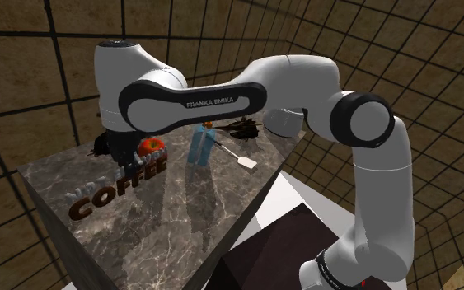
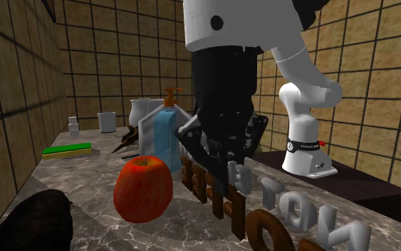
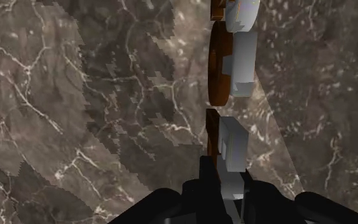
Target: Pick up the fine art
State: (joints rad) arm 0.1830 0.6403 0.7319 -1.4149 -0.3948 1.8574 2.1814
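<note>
Tool (image 3: 227, 173) astride lettered sign (image 3: 236, 63), lengthwise ahead

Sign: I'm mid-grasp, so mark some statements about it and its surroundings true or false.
1. The gripper has the sign between its fingers, clasped at one end. True.
2. The apple lies on the floor. False: it sits on the counter, beside the sign.
3. The bottle stands upright beyond the apple in the second exterior view. True.
4. The sign's front letters are green. False: they are brown, with pale letters behind.
</note>
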